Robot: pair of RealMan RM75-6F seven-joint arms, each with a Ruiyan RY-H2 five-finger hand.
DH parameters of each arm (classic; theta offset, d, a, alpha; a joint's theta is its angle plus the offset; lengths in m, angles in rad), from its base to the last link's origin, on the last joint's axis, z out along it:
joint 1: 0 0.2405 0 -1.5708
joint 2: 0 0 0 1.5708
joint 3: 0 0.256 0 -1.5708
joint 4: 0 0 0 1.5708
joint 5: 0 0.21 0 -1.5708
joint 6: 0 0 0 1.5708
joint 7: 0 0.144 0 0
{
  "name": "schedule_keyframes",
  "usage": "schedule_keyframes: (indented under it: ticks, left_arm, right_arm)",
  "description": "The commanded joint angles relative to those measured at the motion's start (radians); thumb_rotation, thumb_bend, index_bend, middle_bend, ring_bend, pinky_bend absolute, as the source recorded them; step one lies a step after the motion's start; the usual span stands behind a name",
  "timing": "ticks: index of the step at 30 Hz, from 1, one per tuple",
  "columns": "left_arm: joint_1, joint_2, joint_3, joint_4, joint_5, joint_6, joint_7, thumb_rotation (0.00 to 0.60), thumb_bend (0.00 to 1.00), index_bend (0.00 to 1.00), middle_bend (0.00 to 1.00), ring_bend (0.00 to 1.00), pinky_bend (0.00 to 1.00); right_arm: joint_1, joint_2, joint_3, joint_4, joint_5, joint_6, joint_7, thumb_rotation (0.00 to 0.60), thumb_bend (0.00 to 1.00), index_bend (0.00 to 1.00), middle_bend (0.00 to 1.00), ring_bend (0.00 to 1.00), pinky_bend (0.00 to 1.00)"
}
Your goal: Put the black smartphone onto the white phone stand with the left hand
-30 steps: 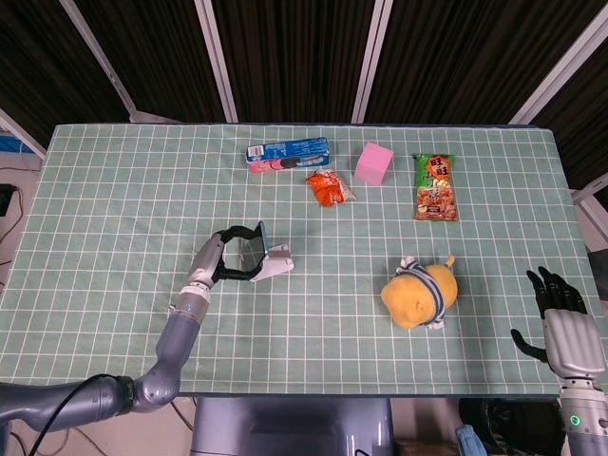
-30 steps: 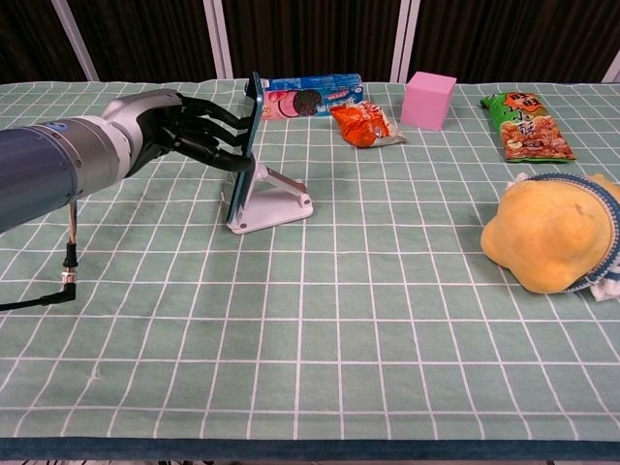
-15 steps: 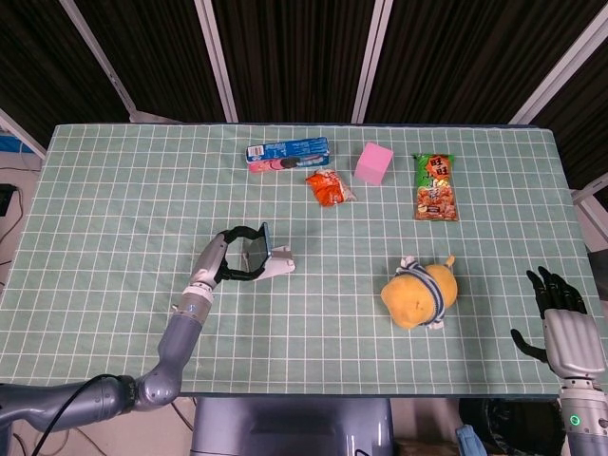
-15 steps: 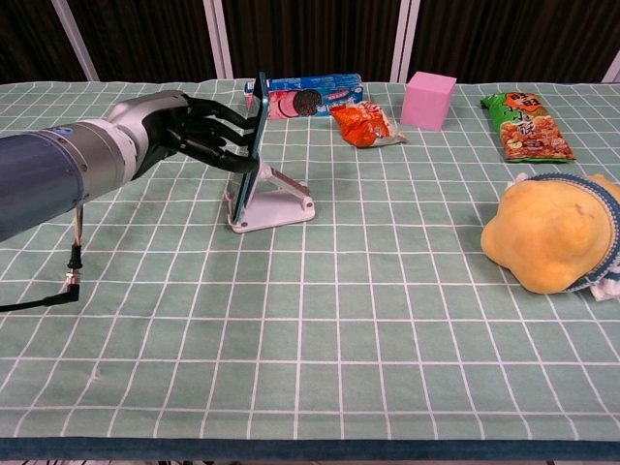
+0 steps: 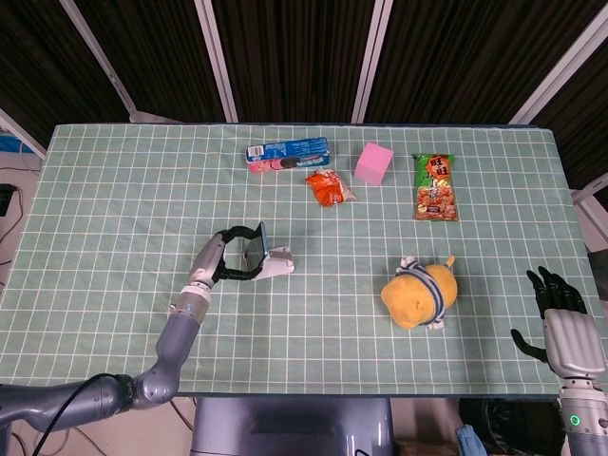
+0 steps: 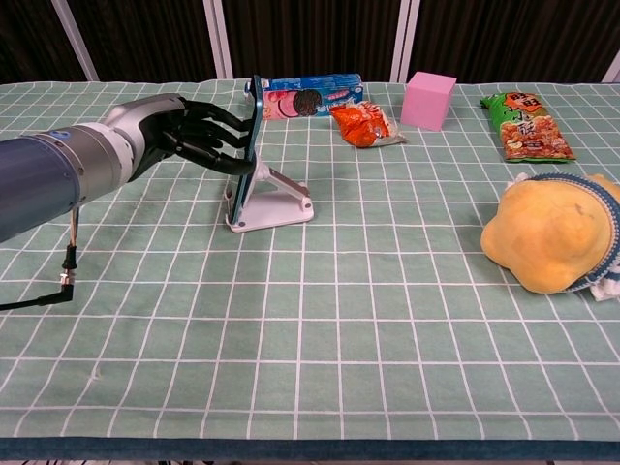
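The black smartphone [image 6: 249,140] stands on edge, nearly upright, leaning against the white phone stand [image 6: 279,204] on the left part of the table. My left hand [image 6: 190,131] reaches in from the left, and its dark fingers [image 6: 221,155] grip the phone's edges. In the head view the smartphone [image 5: 258,244] shows a bluish face above the stand [image 5: 278,265], with the left hand [image 5: 220,256] beside it. My right hand [image 5: 562,318] hangs off the table's lower right corner, fingers apart and holding nothing.
A yellow plush toy [image 6: 550,237] lies at the right. Along the far side are a blue cookie box [image 6: 308,96], an orange snack packet [image 6: 363,124], a pink cube [image 6: 429,100] and a green snack bag [image 6: 524,123].
The phone and left hand shifted slightly right half a second ago, then back left. The hand keeps its hold. The right hand has not moved.
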Motion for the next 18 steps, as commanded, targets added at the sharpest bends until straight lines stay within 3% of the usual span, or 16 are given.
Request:
schedule_keyframes:
  ticks: [1,11,18]
  left_arm:
    - [0.001,0.001,0.001,-0.001,0.003,0.0,-0.001,0.6,0.45,0.48,0.54,0.12,0.0]
    - [0.0,0.005,0.013,-0.002,0.004,-0.008,0.009,0.6,0.38,0.33,0.33,0.08,0.0]
    - [0.0,0.01,0.013,-0.003,0.001,-0.01,0.013,0.6,0.38,0.28,0.25,0.05,0.0]
  right_arm:
    - [0.0,0.0,0.0,0.0,0.0,0.0,-0.001,0.6,0.35,0.0,0.0,0.0,0.12]
    - [0.0,0.0,0.0,0.0,0.0,0.0,0.003,0.6,0.35,0.0,0.0,0.0,0.12]
    - [0.0,0.0,0.0,0.0,0.0,0.001,0.003,0.6,0.35,0.0,0.0,0.0,0.12]
